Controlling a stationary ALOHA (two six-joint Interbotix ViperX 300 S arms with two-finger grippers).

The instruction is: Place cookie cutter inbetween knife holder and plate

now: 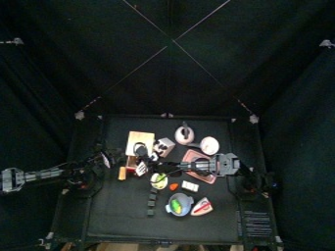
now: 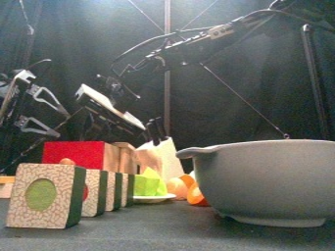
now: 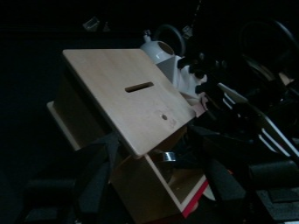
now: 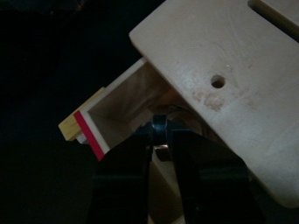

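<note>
The wooden box (image 1: 137,147) stands left of the table's middle; its slotted panel fills the left wrist view (image 3: 128,96) and the right wrist view (image 4: 222,70). My right gripper (image 4: 162,149) reaches across to its base, jaws nearly together on a small metal ring, the cookie cutter (image 4: 160,129), which also shows in the left wrist view (image 3: 170,157). My left gripper (image 3: 163,179) is open and empty just short of the box. A small plate (image 2: 155,198) with a green piece sits in front of the knife holder.
A grey bowl (image 2: 262,181) stands near the front right. Patterned blocks (image 2: 53,194) and the wooden box's red drawer front stand at the front left. Several small items crowd the table's middle, including a dish (image 1: 179,205) near the front.
</note>
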